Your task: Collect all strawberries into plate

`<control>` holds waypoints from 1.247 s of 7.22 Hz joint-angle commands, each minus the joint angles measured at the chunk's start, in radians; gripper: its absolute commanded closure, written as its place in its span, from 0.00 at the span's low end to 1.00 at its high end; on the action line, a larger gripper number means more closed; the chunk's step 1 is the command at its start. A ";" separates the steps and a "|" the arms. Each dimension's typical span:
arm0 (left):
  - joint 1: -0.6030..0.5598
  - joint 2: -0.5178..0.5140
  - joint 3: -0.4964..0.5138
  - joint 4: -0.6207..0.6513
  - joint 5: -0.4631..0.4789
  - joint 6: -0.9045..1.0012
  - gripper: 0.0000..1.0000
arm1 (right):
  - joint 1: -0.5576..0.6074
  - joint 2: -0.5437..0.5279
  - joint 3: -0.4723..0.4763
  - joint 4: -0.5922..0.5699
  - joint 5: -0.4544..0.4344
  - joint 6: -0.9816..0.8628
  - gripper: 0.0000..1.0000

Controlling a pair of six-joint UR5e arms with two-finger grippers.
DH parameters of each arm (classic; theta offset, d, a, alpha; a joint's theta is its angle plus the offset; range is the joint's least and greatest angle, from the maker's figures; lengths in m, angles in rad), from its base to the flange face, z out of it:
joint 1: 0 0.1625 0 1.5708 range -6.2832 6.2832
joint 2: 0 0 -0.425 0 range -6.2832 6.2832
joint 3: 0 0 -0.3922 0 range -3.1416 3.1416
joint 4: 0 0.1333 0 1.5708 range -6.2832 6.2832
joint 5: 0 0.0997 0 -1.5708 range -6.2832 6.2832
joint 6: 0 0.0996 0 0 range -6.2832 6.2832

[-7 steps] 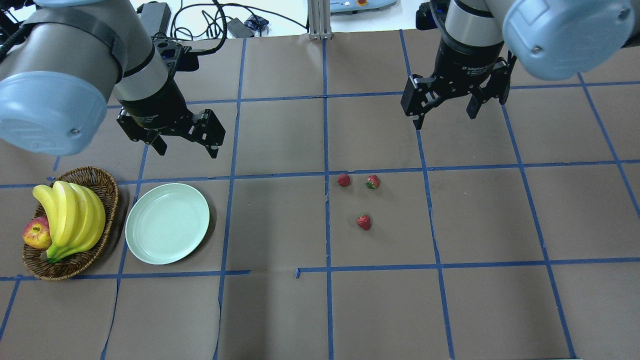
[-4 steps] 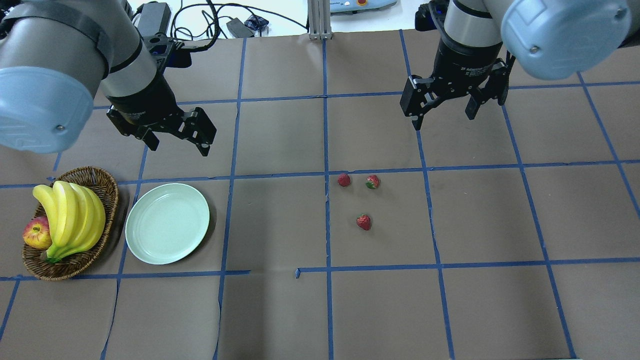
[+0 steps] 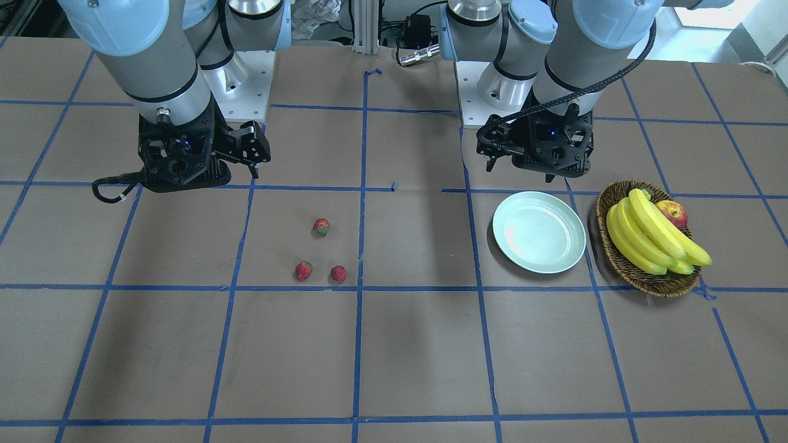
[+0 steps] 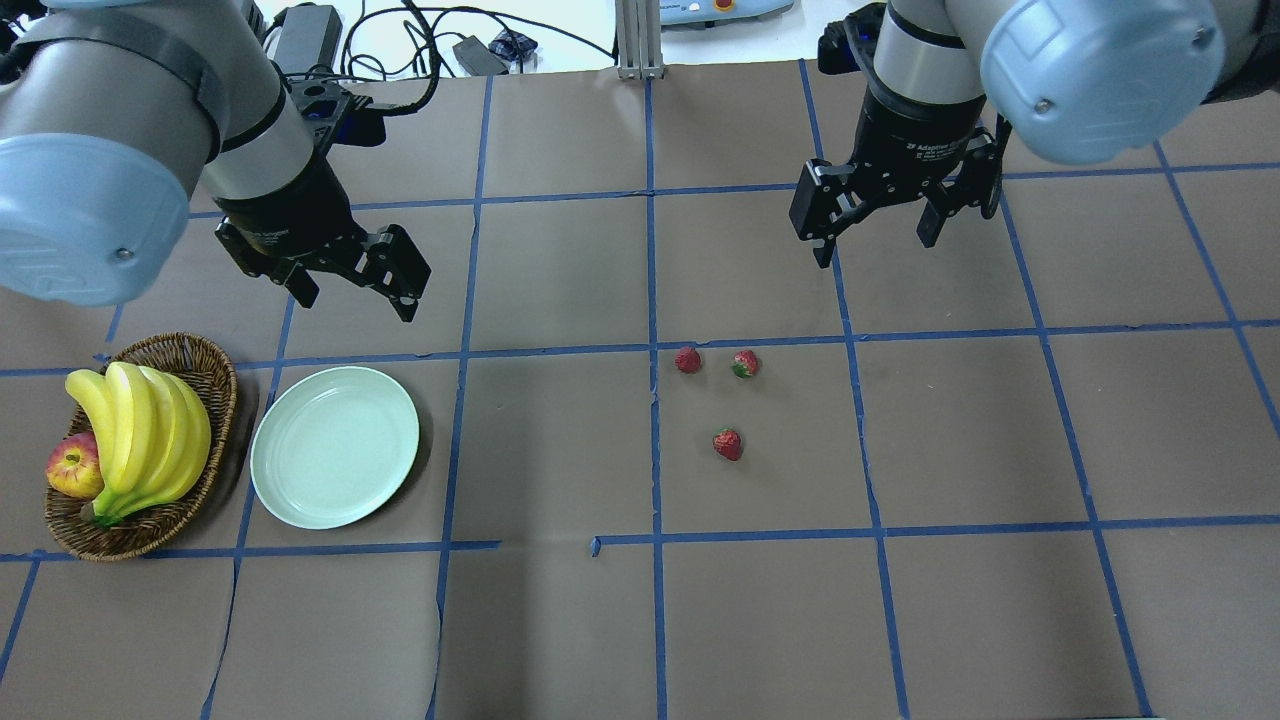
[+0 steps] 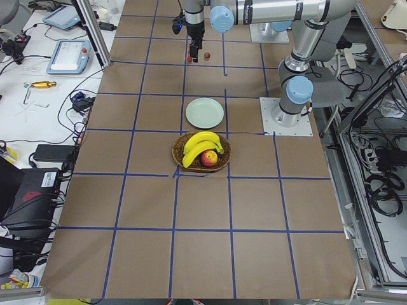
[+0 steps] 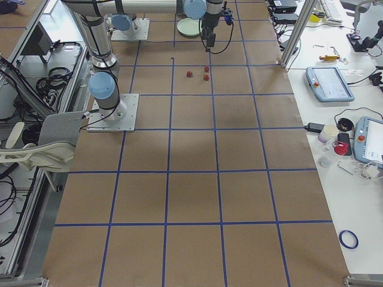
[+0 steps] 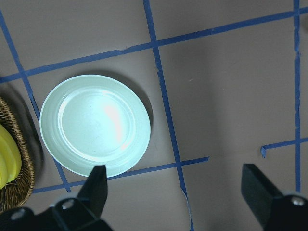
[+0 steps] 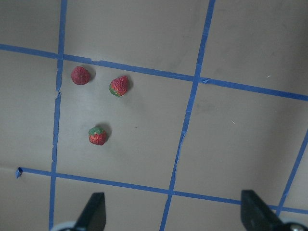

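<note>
Three strawberries lie loose on the brown paper just right of centre: two side by side [image 4: 687,360] [image 4: 745,363] and one nearer [image 4: 728,444]. The right wrist view shows all three [image 8: 81,75] [image 8: 119,85] [image 8: 97,135]. The pale mint plate [image 4: 335,447] sits bare at the left, also seen in the left wrist view [image 7: 95,125]. My left gripper [image 4: 355,302] hangs open above the table, just beyond the plate. Well beyond the strawberries and a little to their right, my right gripper [image 4: 875,250] hovers open and holds nothing.
A wicker basket [image 4: 215,372] with a bunch of bananas [image 4: 140,440] and an apple [image 4: 72,468] stands left of the plate, almost touching it. Cables and small devices [image 4: 480,50] lie past the table's far edge. Blue tape lines grid the paper.
The left gripper has shifted a little to the left and stays open. The right gripper has drifted slightly left. Strawberries and plate have not moved.
</note>
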 commanded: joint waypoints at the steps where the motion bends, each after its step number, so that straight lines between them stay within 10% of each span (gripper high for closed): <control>1: -0.005 0.005 -0.001 -0.006 0.003 -0.050 0.00 | 0.001 0.003 0.004 -0.004 0.001 0.000 0.00; 4: -0.004 -0.001 -0.001 -0.009 0.126 -0.037 0.00 | 0.001 0.003 0.008 -0.004 0.002 -0.001 0.00; 9: 0.002 0.003 -0.054 -0.007 -0.048 -0.059 0.00 | 0.001 0.004 0.022 -0.007 -0.002 -0.001 0.00</control>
